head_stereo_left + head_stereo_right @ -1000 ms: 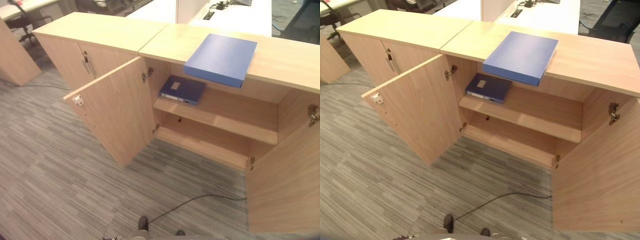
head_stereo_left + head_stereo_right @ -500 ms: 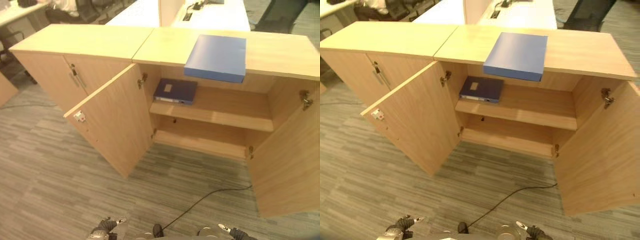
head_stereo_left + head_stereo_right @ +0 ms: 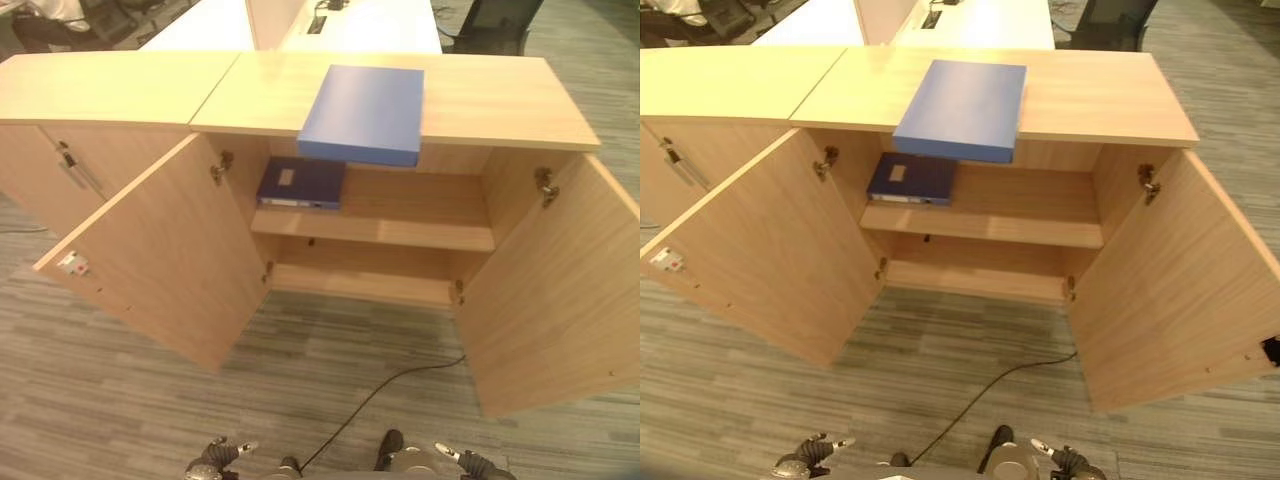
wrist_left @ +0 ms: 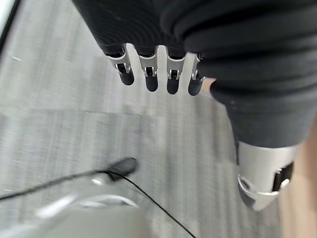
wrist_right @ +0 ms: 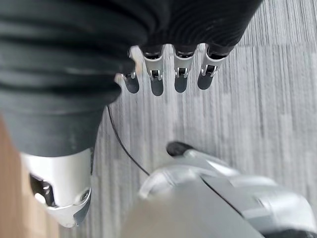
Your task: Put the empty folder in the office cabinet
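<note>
Since the earlier frames the whole view has swung, so the camera has moved and the cabinet (image 3: 400, 100) now sits square ahead; the things on it have not shifted, and both hands have come into sight at the near edge.

Left to right: left door (image 3: 160, 255) stands wide open. Left hand (image 3: 213, 462) hangs low at the near edge, its fingers (image 4: 148, 74) straight and relaxed over the carpet, holding nothing. On the upper shelf (image 3: 400, 225), at its left end, lies a dark blue binder (image 3: 300, 183). Above it the blue folder (image 3: 365, 110) lies flat on the cabinet top, its near edge jutting slightly past the front lip. Right hand (image 3: 462, 464) likewise hangs low, fingers (image 5: 181, 74) straight, empty. Right door (image 3: 550, 290) is open.

Judgement: the step in hand is the approach; the folder is untouched and well apart from both hands. Next move calls for closing on the cabinet, raising a hand to the overhanging edge, gripping it, then lowering the folder onto the free shelf space right of the binder
</note>
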Tool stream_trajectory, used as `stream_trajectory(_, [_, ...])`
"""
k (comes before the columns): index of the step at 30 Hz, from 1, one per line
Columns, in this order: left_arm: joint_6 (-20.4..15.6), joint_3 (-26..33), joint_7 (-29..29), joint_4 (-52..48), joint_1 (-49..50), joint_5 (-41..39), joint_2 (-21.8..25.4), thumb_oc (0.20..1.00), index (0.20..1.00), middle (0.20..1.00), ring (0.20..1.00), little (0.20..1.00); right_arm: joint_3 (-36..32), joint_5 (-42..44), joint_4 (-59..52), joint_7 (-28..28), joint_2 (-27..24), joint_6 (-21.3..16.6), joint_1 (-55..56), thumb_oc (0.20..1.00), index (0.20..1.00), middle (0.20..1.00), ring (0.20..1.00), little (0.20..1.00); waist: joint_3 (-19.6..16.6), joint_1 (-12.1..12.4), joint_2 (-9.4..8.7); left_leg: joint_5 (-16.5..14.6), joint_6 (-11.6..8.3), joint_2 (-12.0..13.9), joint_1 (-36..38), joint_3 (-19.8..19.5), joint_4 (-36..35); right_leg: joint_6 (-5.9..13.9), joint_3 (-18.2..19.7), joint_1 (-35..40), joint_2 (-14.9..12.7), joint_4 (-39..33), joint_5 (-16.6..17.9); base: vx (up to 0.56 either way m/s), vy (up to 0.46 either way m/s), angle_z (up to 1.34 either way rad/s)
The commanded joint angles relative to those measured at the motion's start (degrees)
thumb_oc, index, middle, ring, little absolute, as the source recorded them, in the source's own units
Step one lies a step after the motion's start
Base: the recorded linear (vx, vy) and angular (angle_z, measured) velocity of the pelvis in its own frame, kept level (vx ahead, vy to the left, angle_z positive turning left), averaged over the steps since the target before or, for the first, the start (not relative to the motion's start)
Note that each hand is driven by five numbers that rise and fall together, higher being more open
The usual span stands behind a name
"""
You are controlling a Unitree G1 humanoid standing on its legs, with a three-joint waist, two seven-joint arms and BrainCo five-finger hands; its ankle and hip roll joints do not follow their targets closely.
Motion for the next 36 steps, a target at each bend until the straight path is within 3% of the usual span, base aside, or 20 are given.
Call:
stream_trajectory(1, [-1.2, -0.2, -1.3, -1.1, -1.4, -2.0, 1.8, 1.0, 1.0, 1.0, 1.0, 1.0, 1.5, -0.7, 3.5, -0.2, 1.5, 0.0, -1.3, 1.0, 1.0, 1.0, 1.0, 1.0, -0.8, 0.6, -3.57, -7.4, -0.83, -2.7, 1.3, 0.6, 1.6, 5.64, 3.8, 0.0, -1.4, -2.6, 2.0, 0.15, -0.265, -0.19])
stream_trajectory(3, [-1.3, -0.5, -1.6, -3.1, -1.7, -2.7, 2.1, 1.0, 1.0, 1.0, 1.0, 1.0, 2.1, -0.7, 3.7, -0.1, 1.2, -0.1, -1.6, 1.0, 1.0, 1.0, 1.0, 1.0, -0.5, 0.6, -4.48, -9.1, -2.04, 0.0, -1.7, 1.1, 10.5, 4.0, 4.1, 1.0, -0.3, -2.7, 0.5, 0.14, -0.319, -0.13])
stream_trajectory(4, [-1.1, -0.5, -1.8, -4.1, -1.7, -3.2, 2.2, 1.0, 1.0, 1.0, 1.0, 1.0, 2.2, -0.6, 3.7, -0.1, 1.1, 0.0, -1.7, 1.0, 1.0, 1.0, 1.0, 1.0, -0.1, 0.8, -4.82, -8.7, -2.19, 1.5, -3.8, 0.8, 16.1, 2.94, 4.3, 1.7, 0.4, -2.6, -0.2, 0.11, -0.331, -0.18])
stream_trajectory(5, [-1.1, -0.5, -1.9, -5.8, -1.5, -4.5, 2.2, 1.0, 1.0, 1.0, 1.0, 1.0, 2.5, -0.4, 3.5, -0.2, 0.5, 0.1, -2.0, 1.0, 1.0, 1.0, 1.0, 1.0, 0.9, 1.6, -5.18, -5.9, -2.25, 3.7, -7.9, -0.7, 26.2, 0.97, 4.5, 3.1, 1.6, -2.7, -1.8, 0.06, -0.239, -0.22])
stream_trajectory(6, [-1.1, -0.5, -1.9, -5.8, -1.5, -4.5, 2.2, 1.0, 1.0, 1.0, 1.0, 1.0, 2.5, -0.4, 3.5, -0.2, 0.5, 0.1, -2.0, 1.0, 1.0, 1.0, 1.0, 1.0, 0.9, 1.5, -5.01, -6.1, -2.4, 4.0, -8.4, -1.0, 26.9, 0.84, 4.4, 3.1, 1.8, -2.7, -1.9, 0.05, -0.198, -0.17])
stream_trajectory(8, [-1.2, -0.6, -1.8, -6.7, -1.5, -5.2, 1.9, 1.0, 1.0, 1.0, 1.0, 1.0, 2.4, -0.5, 3.0, -0.3, -0.1, 0.3, -2.4, 1.0, 1.0, 1.0, 1.0, 1.0, 1.7, 2.0, -5.02, -3.3, -2.17, 5.1, -12.1, -2.6, 30.7, -0.03, 4.3, 3.8, 2.3, -2.8, -3.2, 0.06, -0.079, -0.35])
stream_trajectory(12, [-0.9, -0.6, -1.8, -8.7, -0.4, -4.4, 2.2, 1.0, 1.0, 1.0, 1.0, 1.0, 2.4, -1.6, 2.8, -0.3, -1.4, 0.6, -2.0, 1.0, 1.0, 1.0, 1.0, 1.0, 1.3, 3.0, -5.67, -3.2, -2.05, 4.8, -15.3, -4.8, 21.5, 0.98, 5.8, 5.2, 1.4, -3.7, -4.2, 0.14, 0.065, -0.12])
stream_trajectory(14, [-0.6, -0.5, -1.6, -11.8, 0.3, -4.8, 2.6, 1.0, 1.0, 1.0, 1.0, 1.0, 2.1, -2.5, 2.7, -0.6, -2.2, 0.6, -1.6, 1.0, 1.0, 1.0, 1.0, 1.0, 1.3, 4.3, -3.98, 8.1, -4.82, 5.0, -17.4, -9.7, 4.8, 1.39, 6.8, 6.6, 1.4, -4.0, -5.0, 0.25, 0.207, -0.4])
stream_trajectory(15, [-0.6, -0.4, -1.6, -11.8, 0.4, -4.9, 2.6, 1.0, 1.0, 1.0, 1.0, 1.0, 2.2, -2.5, 2.7, -0.6, -2.2, 0.6, -1.5, 1.0, 1.0, 1.0, 1.0, 1.0, 1.2, 4.3, -4.05, 7.2, -5.4, 5.1, -16.7, -10.0, 4.5, 1.62, 7.3, 7.2, 1.6, -4.0, -5.8, 0.14, 0.16, -0.24])
stream_trajectory(16, [-0.6, -0.6, -1.7, -12.4, 0.1, -5.1, 2.6, 1.0, 1.0, 1.0, 1.0, 1.0, 1.9, -2.6, 2.6, -0.7, -2.4, 0.7, -1.6, 1.0, 1.0, 1.0, 1.0, 1.0, 1.5, 4.5, -3.59, 9.1, -5.33, 5.0, -18.1, -10.2, 2.3, 1.6, 6.7, 7.3, 1.3, -4.0, -5.5, 0.13, 0.108, -0.07])
stream_trajectory(19, [-0.8, -0.2, -2.4, -13.6, 1.0, -6.6, 1.9, 1.0, 1.0, 1.0, 1.0, 1.0, 1.2, -3.1, 2.7, -0.2, -2.4, 0.8, -0.9, 1.0, 1.0, 1.0, 1.0, 1.0, 0.5, 4.7, -1.99, 9.4, -5.89, 4.9, -16.6, -10.8, -1.4, 2.66, 7.9, 8.6, 1.0, -4.2, -6.1, 0.17, 0.214, -0.11])
stream_trajectory(23, [-0.8, -0.4, -3.1, -12.9, 1.3, -7.1, 1.5, 1.0, 1.0, 1.0, 1.0, 1.0, 0.3, -3.9, 3.2, 0.3, -1.7, 1.3, 0.0, 1.0, 1.0, 1.0, 1.0, 1.0, -1.3, 4.2, -1.54, 7.8, -5.02, 2.4, -14.3, -9.5, -1.0, 4.22, 8.5, 9.8, -2.3, -4.5, -5.1, 0.21, 0.279, -0.27])
stream_trajectory(26, [-1.1, 0.2, -2.9, -11.9, 1.0, -6.9, 1.8, 1.0, 1.0, 1.0, 1.0, 1.0, 0.5, -4.8, 3.2, 0.8, -0.7, 1.6, 0.3, 1.0, 1.0, 1.0, 1.0, 1.0, -2.6, 4.0, -1.87, 4.8, -2.54, -1.6, -12.0, -7.9, -1.5, 6.43, 9.3, 9.0, -6.5, -3.4, -3.5, 0.2, 0.331, -0.07])
stream_trajectory(28, [-1.1, 0.3, -2.8, -12.0, 1.0, -6.9, 1.9, 1.0, 1.0, 1.0, 1.0, 1.0, 0.5, -4.9, 3.1, 0.9, -0.6, 1.7, 0.2, 1.0, 1.0, 1.0, 1.0, 1.0, -2.7, 4.0, -1.93, 4.3, -2.02, -2.5, -11.8, -7.6, -1.6, 6.73, 9.6, 8.6, -7.3, -2.8, -3.2, 0.11, 0.249, -0.01])
stream_trajectory(30, [-1.2, 0.6, -2.5, -12.6, 0.8, -6.6, 2.4, 1.0, 1.0, 1.0, 1.0, 1.0, 0.5, -4.7, 2.1, 0.9, 0.0, 1.7, -0.3, 1.0, 1.0, 1.0, 1.0, 1.0, -3.0, 4.2, -2.21, 2.4, -0.18, -6.0, -10.7, -7.0, -1.9, 8.03, 9.9, 7.4, -10.6, 0.1, -1.4, 0.15, 0.391, 0.11])
stream_trajectory(32, [-1.3, 0.8, -2.5, -13.8, 0.9, -6.9, 2.8, 1.0, 1.0, 1.0, 1.0, 1.0, 0.3, -4.4, 1.4, 1.0, 0.4, 1.6, -0.1, 1.0, 1.0, 1.0, 1.0, 1.0, -3.3, 4.3, -2.34, 1.1, 0.79, -8.0, -10.1, -7.1, -1.9, 8.53, 9.6, 6.9, -12.7, 2.8, 0.0, 0.12, 0.313, 0.03])
stream_trajectory(35, [-1.0, 1.3, -2.5, -20.0, 2.0, -7.5, 4.0, 1.0, 1.0, 1.0, 1.0, 1.0, 0.0, -4.0, 0.0, 0.9, 0.7, 1.6, -0.1, 1.0, 1.0, 1.0, 1.0, 1.0, -2.4, 4.2, -2.2, -0.5, 2.6, -10.9, -8.4, -8.0, -1.9, 7.72, 10.0, 4.6, -16.3, 11.0, 4.1, 0.08, 0.245, 0.09])
stream_trajectory(36, [-1.0, 1.3, -2.5, -20.0, 2.0, -7.5, 4.0, 1.0, 1.0, 1.0, 1.0, 1.0, 0.0, -4.0, 0.0, 0.9, 0.7, 1.6, -0.1, 1.0, 1.0, 1.0, 1.0, 1.0, -2.4, 4.2, -2.2, -0.5, 2.6, -10.9, -8.4, -8.0, -1.9, 7.72, 10.0, 4.6, -16.3, 11.0, 4.1, 0.04, 0.155, 0.24])
